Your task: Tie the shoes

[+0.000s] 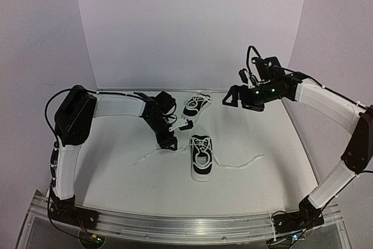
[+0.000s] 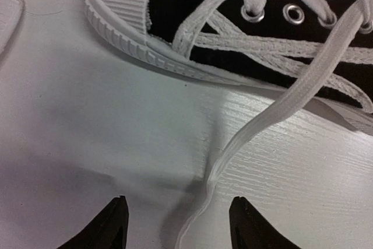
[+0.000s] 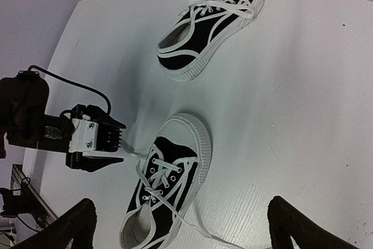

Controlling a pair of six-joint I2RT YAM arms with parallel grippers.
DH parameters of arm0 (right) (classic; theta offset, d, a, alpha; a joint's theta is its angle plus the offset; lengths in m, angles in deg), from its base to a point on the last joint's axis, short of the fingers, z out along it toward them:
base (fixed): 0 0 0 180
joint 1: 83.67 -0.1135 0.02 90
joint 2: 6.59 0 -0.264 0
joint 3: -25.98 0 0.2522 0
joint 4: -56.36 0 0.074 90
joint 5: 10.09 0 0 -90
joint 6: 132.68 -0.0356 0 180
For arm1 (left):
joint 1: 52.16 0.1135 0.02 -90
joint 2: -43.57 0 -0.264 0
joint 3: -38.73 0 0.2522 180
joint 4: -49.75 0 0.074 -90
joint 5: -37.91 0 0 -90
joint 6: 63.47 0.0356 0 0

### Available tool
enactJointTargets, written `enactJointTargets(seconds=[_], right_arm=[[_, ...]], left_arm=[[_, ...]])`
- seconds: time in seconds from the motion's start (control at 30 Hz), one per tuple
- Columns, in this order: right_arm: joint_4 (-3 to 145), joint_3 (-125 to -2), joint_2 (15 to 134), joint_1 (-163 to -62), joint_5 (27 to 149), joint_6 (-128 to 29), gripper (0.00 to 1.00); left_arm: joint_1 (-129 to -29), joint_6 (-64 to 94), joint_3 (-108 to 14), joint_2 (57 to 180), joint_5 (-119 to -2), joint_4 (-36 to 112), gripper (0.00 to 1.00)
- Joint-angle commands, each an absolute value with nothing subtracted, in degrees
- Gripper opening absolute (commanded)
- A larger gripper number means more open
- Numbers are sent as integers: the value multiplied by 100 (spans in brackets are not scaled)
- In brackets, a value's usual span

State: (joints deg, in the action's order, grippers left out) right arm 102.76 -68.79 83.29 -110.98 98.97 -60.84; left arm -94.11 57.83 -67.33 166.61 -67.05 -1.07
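Two small black sneakers with white soles lie on the white table. The near shoe [image 1: 201,157] has loose laces: one lace [image 1: 152,154] trails left, the other [image 1: 245,163] right. The far shoe [image 1: 197,104] lies behind it. My left gripper [image 1: 172,143] is low, just left of the near shoe. In the left wrist view it [image 2: 178,225] is open, with the left lace [image 2: 274,115] lying on the table between its fingertips, beside the shoe [image 2: 262,33]. My right gripper [image 1: 232,98] hovers high at the back right, open and empty [image 3: 186,231], above both shoes [image 3: 175,185] [image 3: 210,21].
White walls close the table at the back and sides. A metal rail [image 1: 186,223] runs along the near edge. The left gripper [image 3: 93,144] shows in the right wrist view, left of the near shoe.
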Motion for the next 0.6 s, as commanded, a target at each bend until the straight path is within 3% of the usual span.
enactJointTargets(seconds=[0.0,0.23,0.4,0.57], right_arm=[[10279,-6971,8154,-11093,9955,-6122,98],[10282,-6991,8193,-11092,9977,-6140,98],[10270,-7069,8312,-11094,10031,-6155,98],[10248,-7142,8446,-11095,10206,-6159,95]], left_arm=[[-9465,6149,-7177,16940,-6446,-374,55],[-9723,6363,-7053,17202,-6020,-487,38],[-9728,6214,-6934,17056,-6304,-531,5],[-9710,5792,-6941,16653,-6879,-271,0]])
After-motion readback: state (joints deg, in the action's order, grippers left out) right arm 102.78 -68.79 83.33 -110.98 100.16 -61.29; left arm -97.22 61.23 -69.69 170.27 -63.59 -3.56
